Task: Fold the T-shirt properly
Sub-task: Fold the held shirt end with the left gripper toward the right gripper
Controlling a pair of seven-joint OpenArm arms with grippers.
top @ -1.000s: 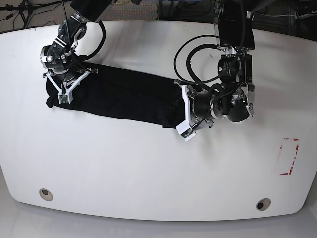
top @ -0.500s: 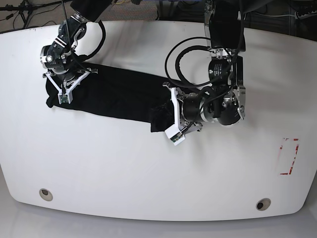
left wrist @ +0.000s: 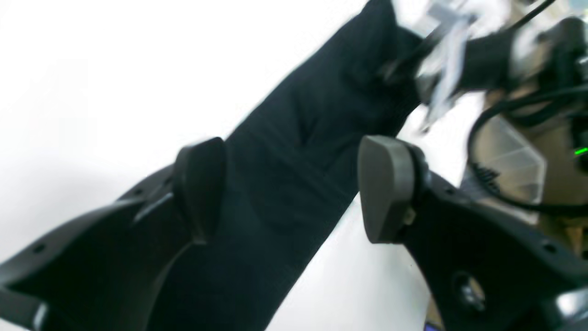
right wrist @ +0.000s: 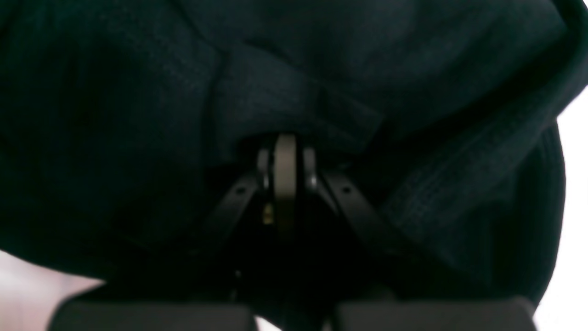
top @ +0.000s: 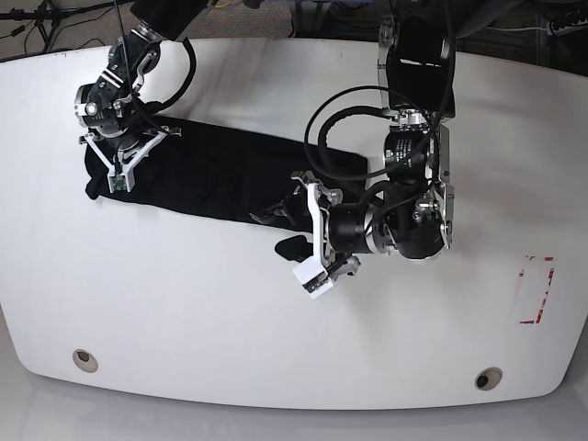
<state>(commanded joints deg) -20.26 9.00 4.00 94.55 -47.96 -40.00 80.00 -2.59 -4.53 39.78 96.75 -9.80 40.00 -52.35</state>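
Left pincer [left wrist: 291, 188] spread above the T-shirt [top: 211, 175].
Right pincer [right wrist: 285, 158] pinches the far cloth end; shirt lies long on the white table [top: 184, 312].

The T-shirt [top: 211, 175] is soft, matt black cloth with a fine ribbed knit; the bench [top: 184, 312] is smooth, slightly glossy white; the left gripper [left wrist: 289, 188] has matt grey pads [left wrist: 381, 184] on glossy black plastic.
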